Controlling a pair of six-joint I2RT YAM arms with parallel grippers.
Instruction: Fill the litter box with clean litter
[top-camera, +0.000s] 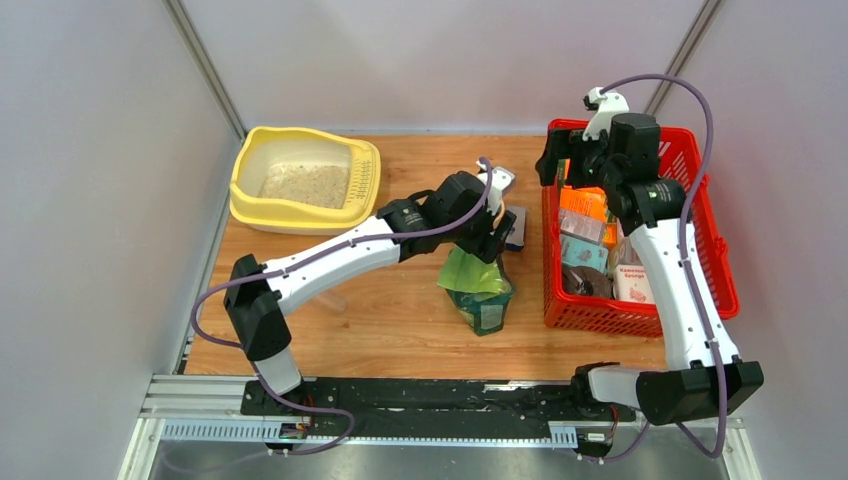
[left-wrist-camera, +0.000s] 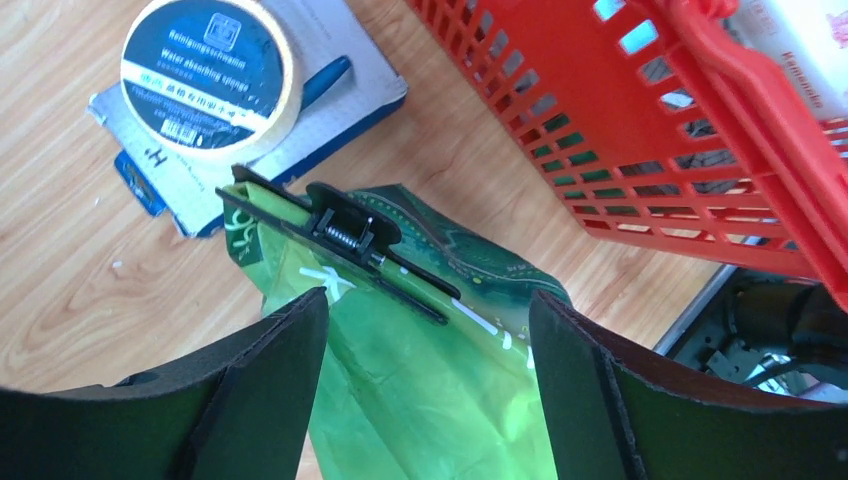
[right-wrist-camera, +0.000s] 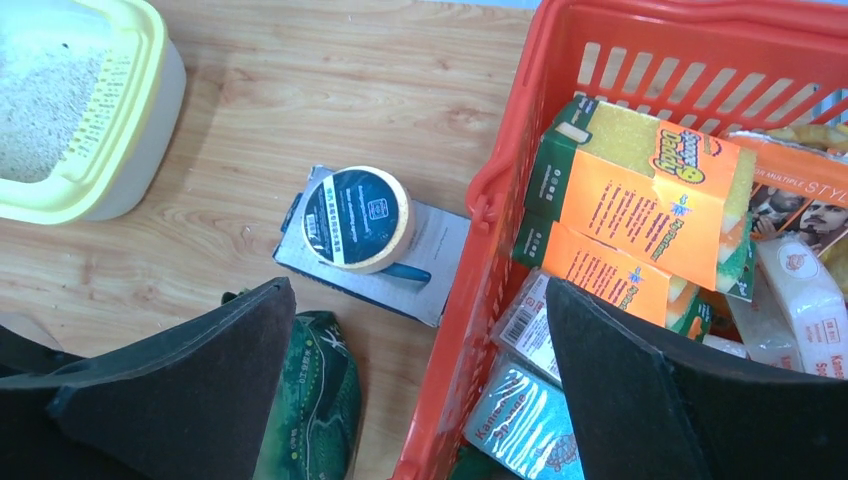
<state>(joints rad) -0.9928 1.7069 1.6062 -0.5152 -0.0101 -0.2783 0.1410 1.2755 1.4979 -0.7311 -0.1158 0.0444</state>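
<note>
- The wooden bench (top-camera: 400, 325) carries everything; both arms are bolted at its near edge.
- The red basket (top-camera: 600, 318) stands on the right side of the bench. It is packed with cartons, among them an orange and green sponge pack (right-wrist-camera: 640, 190) and a teal packet (right-wrist-camera: 525, 420).
- The litter box (top-camera: 245, 180) sits in the far left corner of the bench, well apart from the basket. A thin layer of pale clean litter (top-camera: 305, 185) covers part of its floor.
- The left arm stretches across the middle of the bench. The left fingers (left-wrist-camera: 430, 300) are spread wide and hang over the top of the green pouch (top-camera: 478, 290), one on each side of it. Whether they touch it cannot be told.
- The right arm reaches up over the basket. The right fingers (right-wrist-camera: 415, 290) are spread apart and hold nothing, hovering above the basket's left rim and the bench beside it.
- The green pouch stands on the bench just left of the basket, near the centre, with white characters on its face.
- A grey card (right-wrist-camera: 440, 245) lies flat on the bench just beyond the pouch and close to the basket's wall. A roll of tape with a dark label rests on it.
- A black spring clip (left-wrist-camera: 345, 235) is clamped across the pouch's folded top.
</note>
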